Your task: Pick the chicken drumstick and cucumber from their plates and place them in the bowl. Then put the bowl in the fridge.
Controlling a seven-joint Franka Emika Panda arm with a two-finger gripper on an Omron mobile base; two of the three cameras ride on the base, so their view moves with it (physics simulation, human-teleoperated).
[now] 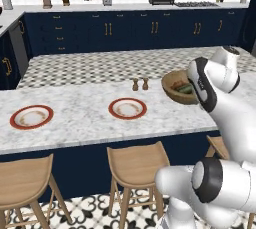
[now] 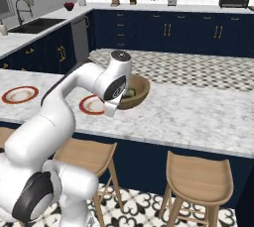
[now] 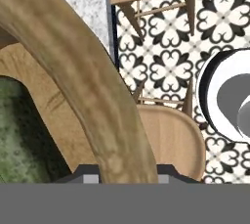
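The claw [image 3: 122, 176] straddles the near rim of the wooden bowl [image 3: 83, 86], one tip inside and one outside, apparently clenched on it, with the cucumber [image 3: 19, 130] lying inside the bowl on the marble bench [image 1: 85, 115], both plates [image 1: 128, 108] empty.

From my seat both base views look evenly and softly lit, with no single lamp I can place. The marble surface [image 1: 85, 118] reads bright and flat, no glare on it. Shadows are faint: a soft dark patch inside the bowl [image 2: 141, 89] and dimness under the stools [image 1: 135, 165]. The far wall shows a little blocky and soft. In the hand view the bowl's rim sits so close that its wood grain smears, and the cucumber [image 3: 19, 135] looks mottled and dark.
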